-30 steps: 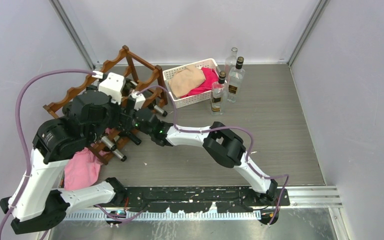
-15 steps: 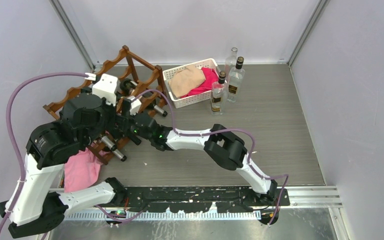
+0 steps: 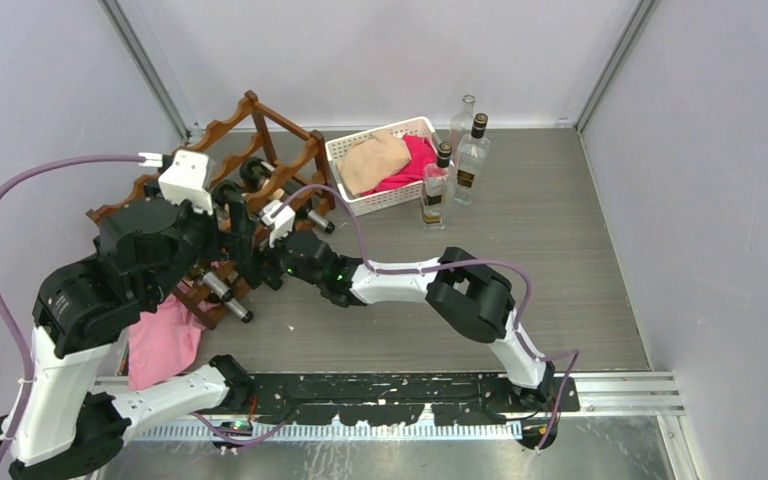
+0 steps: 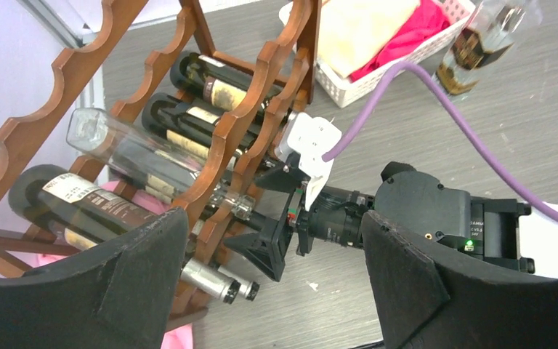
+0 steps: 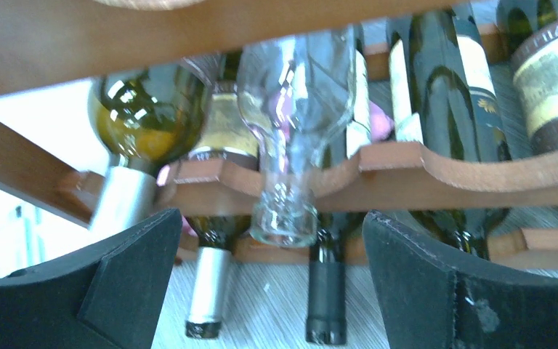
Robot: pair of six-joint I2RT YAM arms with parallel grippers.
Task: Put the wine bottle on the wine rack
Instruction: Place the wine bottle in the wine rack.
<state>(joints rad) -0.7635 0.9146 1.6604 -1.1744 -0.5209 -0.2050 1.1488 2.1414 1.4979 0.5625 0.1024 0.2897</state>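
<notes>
Only wrist views show clear bottle point(image 5: 294, 123) on wine rack point(image 5: 443, 171).

Up top, looked down from high behind the arm bases, whole worktop point(image 3: 560, 250) in shot. On the left wrist, peered down over the wine rack point(image 4: 227, 134) from close, toward the right arm point(image 4: 436, 211). On the right wrist, sat low, nose to the rack front, facing in. Shared the clear bottle point(image 4: 127, 153) in both wrist views.
</notes>
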